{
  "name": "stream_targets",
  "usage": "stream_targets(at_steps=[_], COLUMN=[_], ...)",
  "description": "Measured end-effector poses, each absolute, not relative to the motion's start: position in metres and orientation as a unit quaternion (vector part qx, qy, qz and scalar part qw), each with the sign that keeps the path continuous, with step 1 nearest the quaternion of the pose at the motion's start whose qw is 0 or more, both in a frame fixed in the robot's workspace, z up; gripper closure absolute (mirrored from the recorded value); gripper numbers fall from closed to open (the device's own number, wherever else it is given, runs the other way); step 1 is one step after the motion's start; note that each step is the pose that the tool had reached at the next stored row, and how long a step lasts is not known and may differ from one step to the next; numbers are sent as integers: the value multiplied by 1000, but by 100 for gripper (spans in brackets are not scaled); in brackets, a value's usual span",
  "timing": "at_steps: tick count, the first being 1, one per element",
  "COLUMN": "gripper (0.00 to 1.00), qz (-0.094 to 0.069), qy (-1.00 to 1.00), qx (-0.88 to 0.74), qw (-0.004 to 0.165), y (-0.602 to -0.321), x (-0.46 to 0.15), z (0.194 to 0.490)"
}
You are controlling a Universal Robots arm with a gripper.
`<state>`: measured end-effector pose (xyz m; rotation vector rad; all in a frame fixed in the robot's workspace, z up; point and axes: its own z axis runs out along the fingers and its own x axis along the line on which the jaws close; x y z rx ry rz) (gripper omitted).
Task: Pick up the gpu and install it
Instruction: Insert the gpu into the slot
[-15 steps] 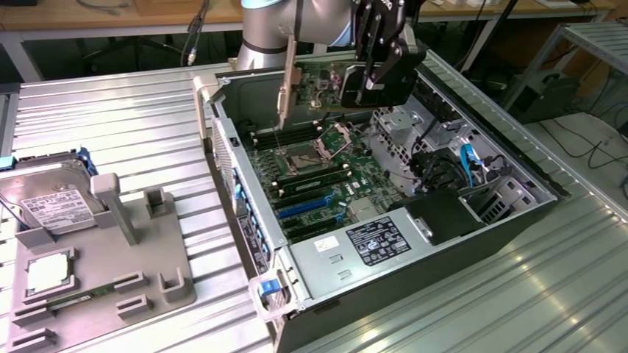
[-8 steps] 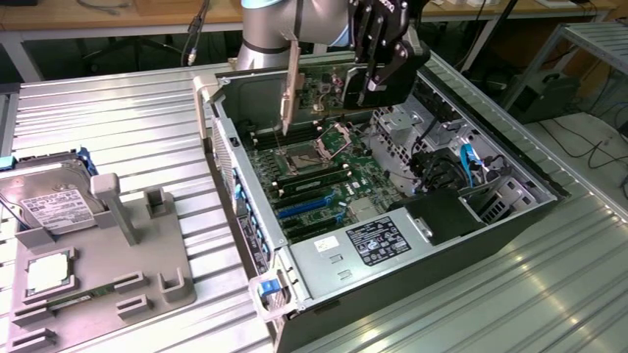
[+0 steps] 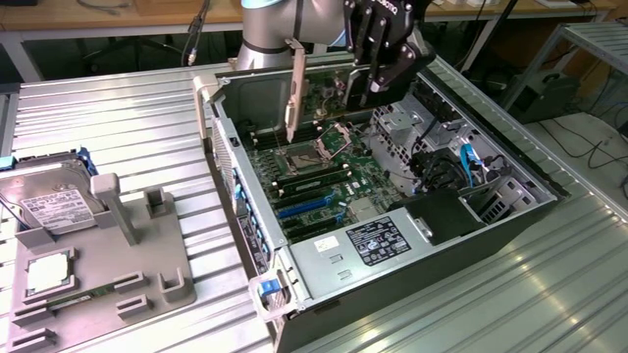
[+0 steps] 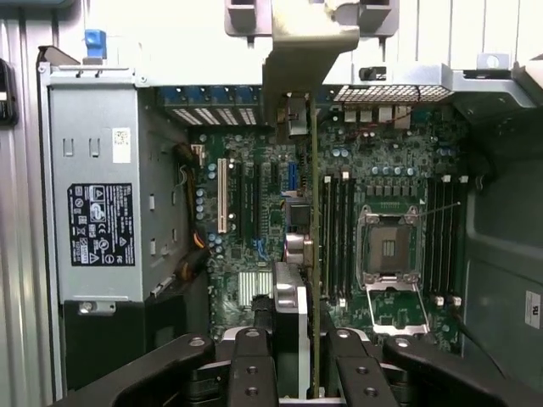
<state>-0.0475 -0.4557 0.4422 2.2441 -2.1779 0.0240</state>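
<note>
Where the gray holder (image 3: 147, 265) lies at the lower left of the exterior view, a hard drive (image 3: 51, 207) with a white label leans in its rear corner. A square silver chip (image 3: 47, 273) lies in front of the drive, with a green memory stick (image 3: 61, 300) just below it in the frame. All sit on a ribbed metal table (image 3: 128, 125).

Center frame: open computer case (image 3: 223, 140), lying on its side. Its motherboard (image 3: 314, 187) faces up, with the processor socket (image 3: 297, 158) near the middle. The power supply (image 3: 368, 243), which has a black label, sits at the case's lower end in the frame.

Upper center: gpu (image 3: 293, 84) held upright on edge, raised over the motherboard and not seated in a slot. Its silver bracket hangs down on the exterior view's left end. The bracket tip reaches below the case rim, above the board near the socket.

Just right of the bracket: gripper (image 3: 378, 92), black, coming down from the top of the frame and pinching the gpu's other end. In the wrist view the fingers (image 4: 252, 366) clamp the card from both sides. The card shows edge-on as a thin line, with the bracket (image 4: 304, 59) at its far end.

Right of the gripper: blue cables (image 3: 469, 158) inside the case's drive bay area.
</note>
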Motion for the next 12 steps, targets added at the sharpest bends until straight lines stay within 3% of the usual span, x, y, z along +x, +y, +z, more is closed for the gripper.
stream_targets(at_steps=[12], gripper=[72], qz=[13], qy=[-698], qx=[716], qw=[3], y=[-453], x=[-47], z=[439])
